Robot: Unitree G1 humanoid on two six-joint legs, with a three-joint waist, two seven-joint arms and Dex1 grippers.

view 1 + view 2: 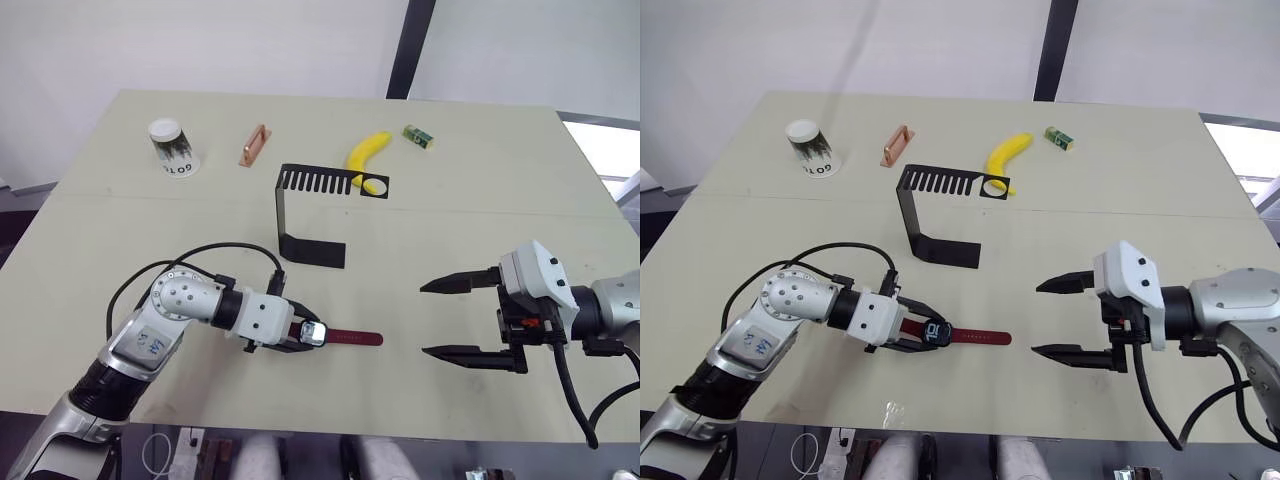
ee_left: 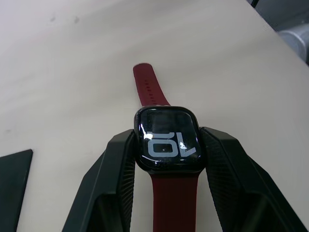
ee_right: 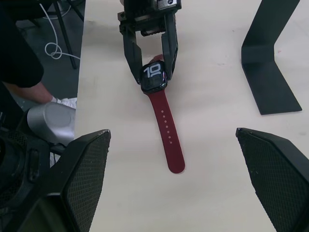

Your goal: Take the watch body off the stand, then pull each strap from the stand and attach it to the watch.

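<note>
The watch body (image 2: pixel 167 140) sits clamped between the two black fingers (image 2: pixel 114 179) of the left gripper (image 1: pixel 300 338), low over the bench (image 1: pixel 450 210) near its front edge, screen up with white digits showing. We note one maroon strap (image 3: pixel 166 131) joined to the case and sticking out above the bench, pointing away from the left gripper toward the right one. In the left wrist view a second maroon strap (image 2: pixel 173 203) runs back from the case between the fingers.

The right gripper (image 1: pixel 458 318) is well apart from the strap tip, its fingers spread wide and holding nothing.

Further back, the stand (image 1: pixel 305 215) rests upright on the bench, its comb-slotted arm bare. Behind the round hole in the arm lies a banana (image 1: pixel 368 152). Along the rear of the bench we record a paper cup (image 1: pixel 172 147), a copper bar (image 1: pixel 253 145) and a small green block (image 1: pixel 418 136).
</note>
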